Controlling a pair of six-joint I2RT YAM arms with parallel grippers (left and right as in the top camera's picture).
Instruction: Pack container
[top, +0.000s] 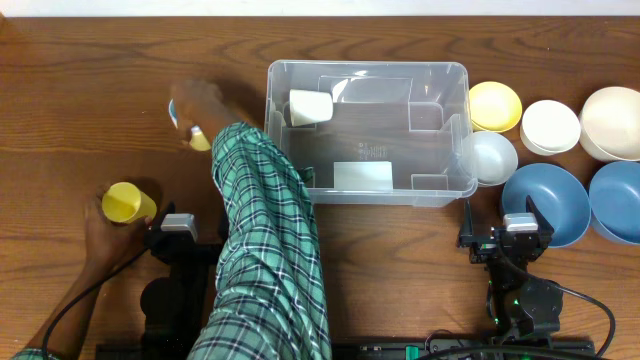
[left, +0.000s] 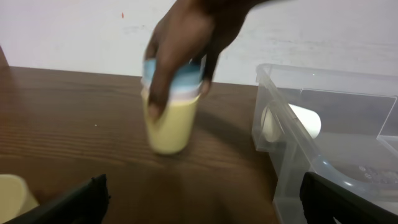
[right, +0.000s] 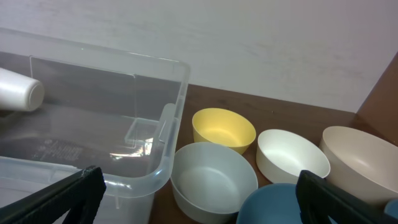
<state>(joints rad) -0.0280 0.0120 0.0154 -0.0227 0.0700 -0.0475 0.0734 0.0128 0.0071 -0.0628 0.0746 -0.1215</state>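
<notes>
Clear ribbed plastic container (top: 366, 66), frame centre, holds one white cup (top: 310, 107), lying sideways. Left gripper (left: 202, 196), right gripper (right: 199, 186): fingers spread.

Robot lab bench — wooden table (top: 80, 60); robot arms (top: 520, 290); white wall (right: 249, 43)

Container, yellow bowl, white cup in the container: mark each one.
container (top: 366, 66), overhead view, on its far rim.
yellow bowl (top: 495, 105), overhead view, on the inside of the bowl.
white cup (top: 310, 107), overhead view, on its side wall.
</notes>
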